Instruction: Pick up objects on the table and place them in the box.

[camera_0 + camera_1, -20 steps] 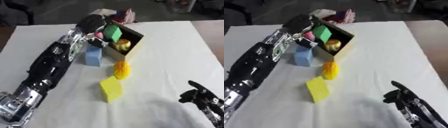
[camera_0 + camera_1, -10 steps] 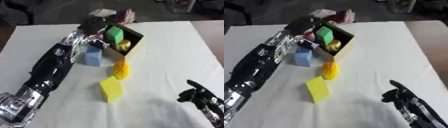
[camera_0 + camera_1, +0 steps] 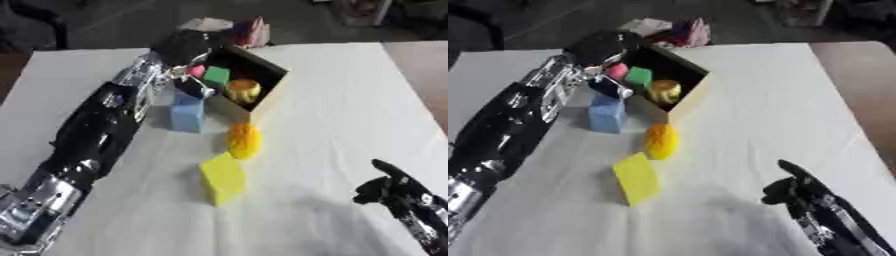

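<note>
Broadly, a white table (image 3: 350, 100) fills both views, with the robot's left arm stretching diagonally across it from the lower left corner to the box. The cardboard box (image 3: 262, 92) sits near the table's far edge, open side up, holding a green cube (image 3: 215, 77), a yellow round object (image 3: 243, 90) and something pink (image 3: 616, 70) at its near-left wall. The left hand (image 3: 184, 45) hovers over the box's left rim with fingers curled downward; whether it holds anything cannot be told. Just beside the box stands a light blue block (image 3: 187, 114), close under the left wrist. Nearer lie a yellow block (image 3: 221, 178) and an orange rounded object (image 3: 243, 140). The right hand (image 3: 394, 187) hovers at the lower right corner, fingers relaxed, holding nothing.
</note>
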### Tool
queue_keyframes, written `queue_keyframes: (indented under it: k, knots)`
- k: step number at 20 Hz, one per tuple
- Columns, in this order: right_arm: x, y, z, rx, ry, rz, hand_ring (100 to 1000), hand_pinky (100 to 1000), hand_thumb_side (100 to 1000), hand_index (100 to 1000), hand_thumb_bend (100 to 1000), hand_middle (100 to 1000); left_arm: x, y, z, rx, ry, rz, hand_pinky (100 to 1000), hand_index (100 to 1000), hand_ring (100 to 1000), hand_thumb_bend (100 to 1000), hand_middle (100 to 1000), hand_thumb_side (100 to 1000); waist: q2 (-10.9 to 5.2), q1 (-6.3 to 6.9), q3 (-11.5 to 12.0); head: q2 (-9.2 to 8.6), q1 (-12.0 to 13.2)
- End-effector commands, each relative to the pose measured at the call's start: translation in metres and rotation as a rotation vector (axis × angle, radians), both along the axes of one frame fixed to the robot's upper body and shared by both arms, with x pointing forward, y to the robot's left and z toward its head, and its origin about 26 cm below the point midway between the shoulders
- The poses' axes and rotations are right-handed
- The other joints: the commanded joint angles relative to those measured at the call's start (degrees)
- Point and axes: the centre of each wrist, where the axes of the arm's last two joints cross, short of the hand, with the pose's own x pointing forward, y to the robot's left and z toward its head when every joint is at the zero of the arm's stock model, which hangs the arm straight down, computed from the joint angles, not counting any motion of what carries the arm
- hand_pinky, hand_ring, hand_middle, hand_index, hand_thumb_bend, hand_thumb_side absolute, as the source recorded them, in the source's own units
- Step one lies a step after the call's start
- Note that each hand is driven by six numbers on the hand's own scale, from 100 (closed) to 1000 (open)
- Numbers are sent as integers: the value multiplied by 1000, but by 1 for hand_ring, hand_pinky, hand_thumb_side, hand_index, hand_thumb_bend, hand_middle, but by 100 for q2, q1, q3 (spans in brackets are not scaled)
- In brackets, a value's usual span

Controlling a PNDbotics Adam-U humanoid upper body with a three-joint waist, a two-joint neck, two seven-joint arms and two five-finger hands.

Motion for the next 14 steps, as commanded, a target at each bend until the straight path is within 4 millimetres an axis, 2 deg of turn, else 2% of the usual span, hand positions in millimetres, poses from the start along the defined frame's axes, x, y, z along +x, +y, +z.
queue_keyframes:
  k: [1, 5, 10, 14]
  knots:
    - [0, -6, 4, -12, -15, -19, 683, 721, 690, 1000, 100, 681, -10, 11, 31, 67, -31, -46, 802, 923, 741, 329, 782, 301, -102, 14, 30, -66, -84]
    - [-1, -11, 3, -25, -14, -32, 684, 721, 691, 1000, 100, 681, -27, 26, 33, 188, 23, -110, 795, 923, 731, 386, 771, 360, -120, 74, 95, -57, -153]
    - [0, -12, 4, -29, -18, -36, 684, 721, 687, 1000, 100, 681, -31, 54, 5, 271, 208, -127, 789, 916, 717, 377, 761, 363, -119, 85, 96, -72, -181]
    - [0, -11, 4, -28, -20, -34, 684, 721, 685, 1000, 100, 681, -26, 62, -9, 246, 320, -89, 789, 916, 725, 343, 769, 427, -115, 69, 94, -74, -189]
